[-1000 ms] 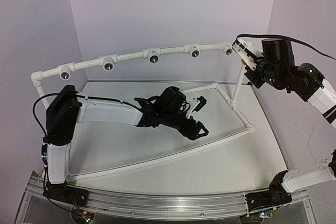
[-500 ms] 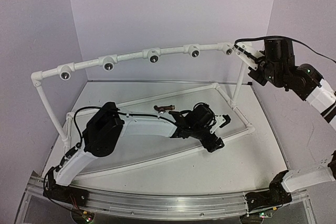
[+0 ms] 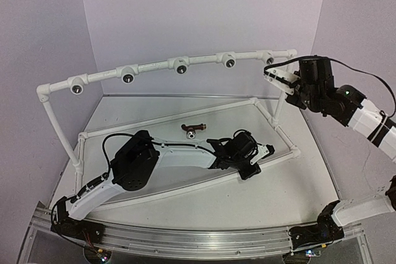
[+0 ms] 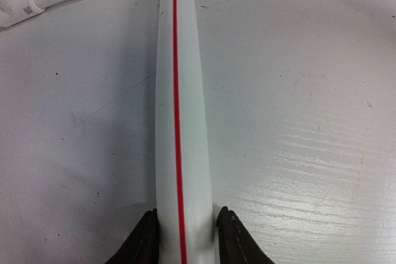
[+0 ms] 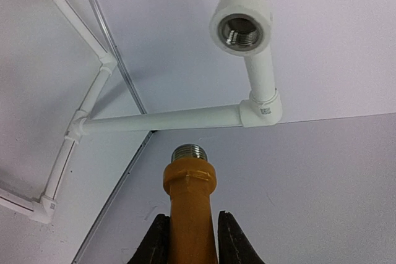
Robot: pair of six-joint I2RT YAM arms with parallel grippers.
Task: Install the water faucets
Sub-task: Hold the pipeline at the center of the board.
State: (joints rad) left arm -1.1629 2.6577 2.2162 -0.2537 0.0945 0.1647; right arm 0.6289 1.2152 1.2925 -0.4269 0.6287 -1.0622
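Purple walls [image 3: 185, 17] behind. Left hand [image 4: 185, 234] squeezes the white pipe [image 4: 176, 91] steady. Right hand [image 5: 189, 237] pinches the yellow faucet [image 5: 189, 196], aimed at the socket [image 5: 241, 29].

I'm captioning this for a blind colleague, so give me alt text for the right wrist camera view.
The right gripper holds a yellow-orange faucet, its silvery threaded end aimed up toward a white pipe socket with a metal-threaded opening, with a clear gap between them. Behind them run white pipes of the frame.
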